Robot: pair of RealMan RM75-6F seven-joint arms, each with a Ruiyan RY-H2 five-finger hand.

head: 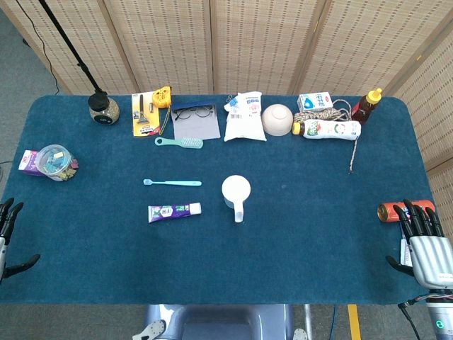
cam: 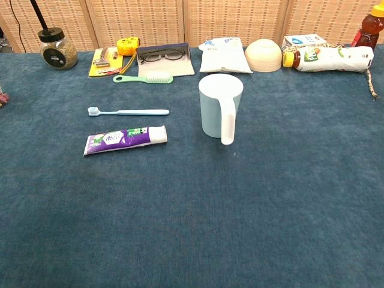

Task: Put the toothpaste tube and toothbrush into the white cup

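White cup: smooth plastic, cylindrical, upright at frame centre, long flat handle toward the camera. Toothbrush: slim pale-blue stick, bristles at its left end, lying flat left of the cup. Toothpaste tube: purple-and-white, flattened, white cap rightward, just below the toothbrush, apart from it. Tabletop: dark blue felt-like cloth. Left robot hand: lower left edge of the head view, dark fingers spread, empty. Right robot hand: lower right, fingers extended apart, holding nothing, just below an orange-red cylinder.
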